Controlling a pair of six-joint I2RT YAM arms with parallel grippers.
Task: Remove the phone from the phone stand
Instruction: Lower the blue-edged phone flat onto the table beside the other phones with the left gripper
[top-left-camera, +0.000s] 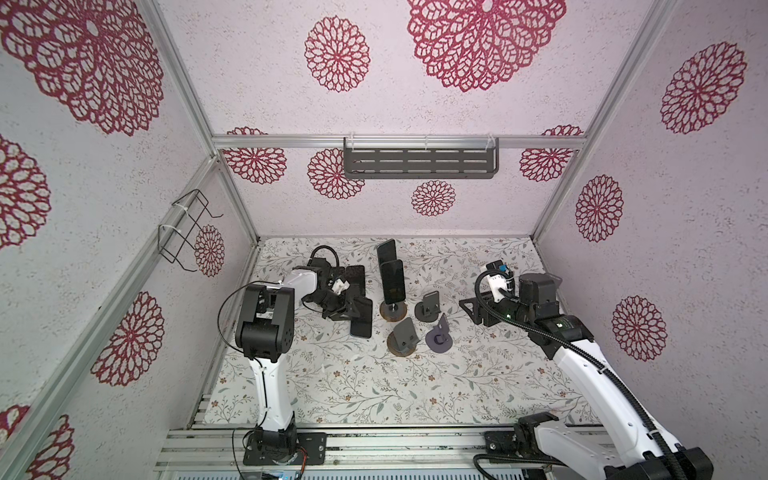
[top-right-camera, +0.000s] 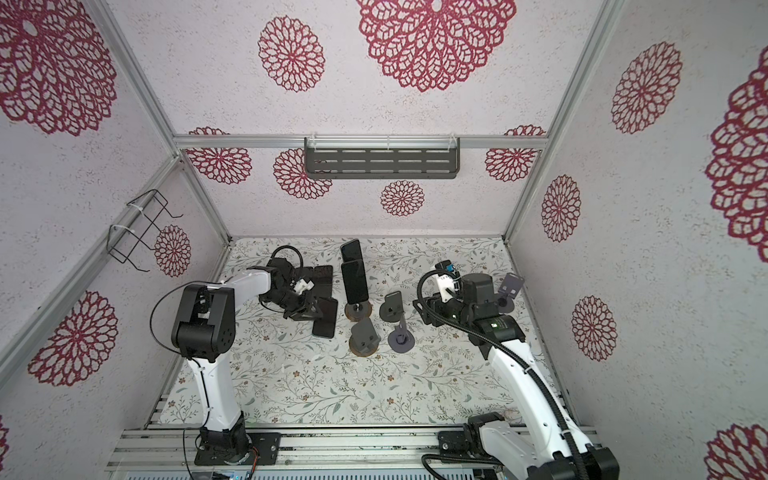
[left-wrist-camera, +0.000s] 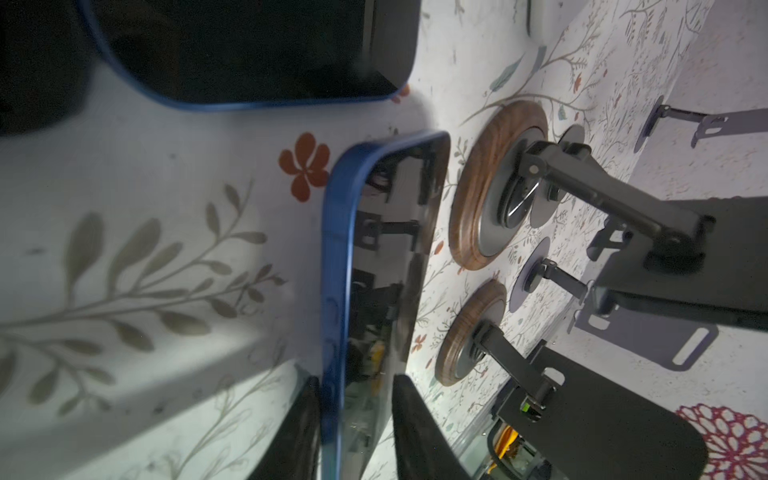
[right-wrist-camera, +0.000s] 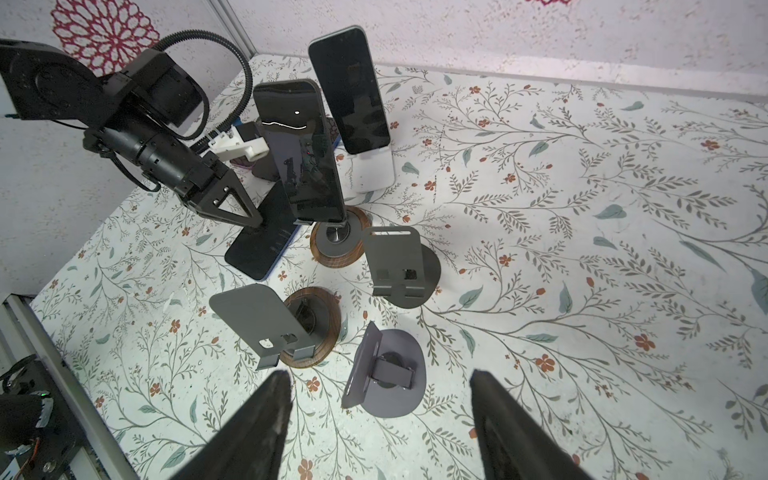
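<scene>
A dark phone (top-left-camera: 393, 282) (right-wrist-camera: 303, 153) stands upright on a phone stand with a round wooden base (top-left-camera: 393, 312) (right-wrist-camera: 338, 245). Behind it a second phone (top-left-camera: 386, 250) leans on a white stand (right-wrist-camera: 374, 170). A blue-edged phone (top-left-camera: 360, 320) (left-wrist-camera: 386, 249) lies on the table left of them. My left gripper (top-left-camera: 347, 309) (left-wrist-camera: 355, 378) is at the middle of its left side, one finger against the blue edge and a thin gap at the other, so it is open. My right gripper (top-left-camera: 471, 309) (right-wrist-camera: 380, 376) hovers open at the right with nothing between its fingers.
Another blue-edged phone (top-left-camera: 355, 274) (left-wrist-camera: 257, 50) lies flat by the left arm. Three phoneless stands sit mid-table: one on a wooden base (top-left-camera: 404, 334), a grey one (top-left-camera: 429, 305) and a purple one (top-left-camera: 440, 334). A further stand (top-right-camera: 509, 291) is behind the right arm.
</scene>
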